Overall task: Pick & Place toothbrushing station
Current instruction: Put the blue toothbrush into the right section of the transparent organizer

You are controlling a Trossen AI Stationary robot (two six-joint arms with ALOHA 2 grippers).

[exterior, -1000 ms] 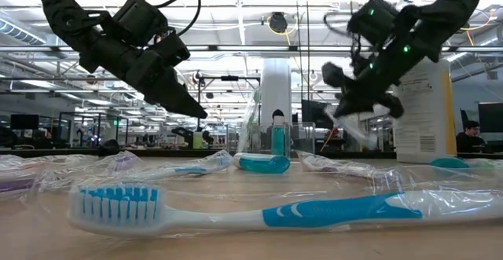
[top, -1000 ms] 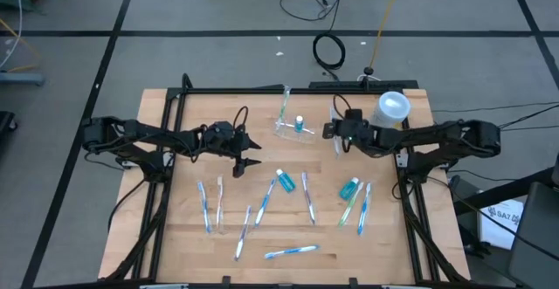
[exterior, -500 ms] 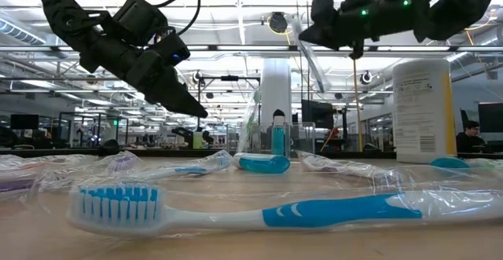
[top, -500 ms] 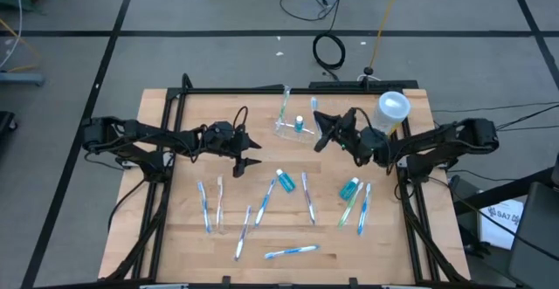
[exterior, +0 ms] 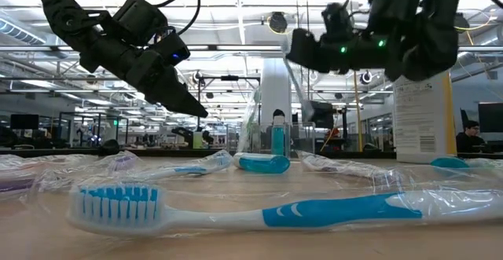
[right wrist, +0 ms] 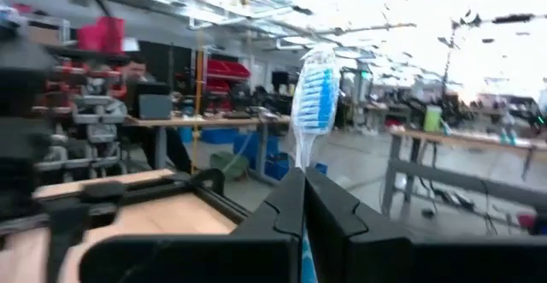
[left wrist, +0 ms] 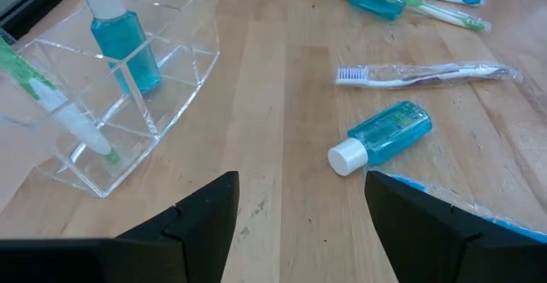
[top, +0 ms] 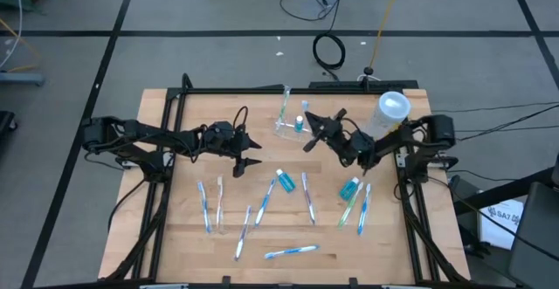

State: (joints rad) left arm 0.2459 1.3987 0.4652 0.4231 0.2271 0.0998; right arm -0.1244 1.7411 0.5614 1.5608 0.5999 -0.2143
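I am reading the table near to far. Nearest the front edge are wrapped toothbrushes scattered on the wooden table [top: 175,237]; one blue-handled toothbrush [exterior: 259,211] is lying right at the low camera. Beyond them a small blue bottle [left wrist: 382,135] is lying on its side.

My left gripper [top: 247,150] is hovering left of centre, fingers apart and holding nothing. From it the toothbrushing station [top: 293,130] is lying ahead and to the right, on the far half of the table.

My right gripper [top: 316,134] is hanging just right of the station, raised above the table, fingers pressed together on a wrapped toothbrush [right wrist: 314,95] whose blue bristle head is pointing away from my wrist.

The station [left wrist: 111,103] is standing upright at far centre, already carrying an upright blue bottle [left wrist: 124,48] and a green-and-white toothbrush [left wrist: 55,103] leaning in a compartment.

Judgement: the right gripper is the nearer arm, and the station is lying to its left. The held brush looks closer to upright than level, so I would be keeping its long axis upright while lowering it into a free compartment.
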